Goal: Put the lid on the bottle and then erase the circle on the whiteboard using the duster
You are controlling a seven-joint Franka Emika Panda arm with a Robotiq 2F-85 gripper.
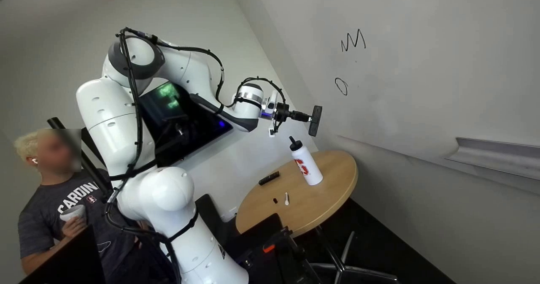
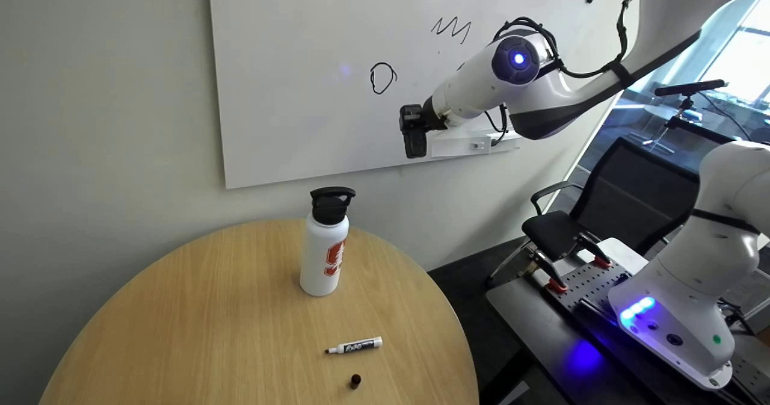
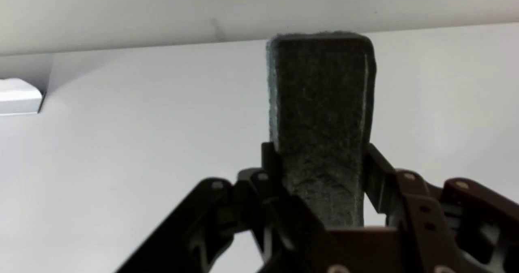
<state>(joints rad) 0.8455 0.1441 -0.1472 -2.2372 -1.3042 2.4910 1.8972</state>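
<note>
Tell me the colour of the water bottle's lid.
The water bottle has a black lid, shown best in an exterior view.

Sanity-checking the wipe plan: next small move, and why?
I'd probably raise the claw toward the circle before wiping. The claw grips the duster, which appears lower than the circle in both exterior views, and the circle is unerased on the whiteboard. The bottle already wears its lid, so erasing looks like the remaining step.
</note>
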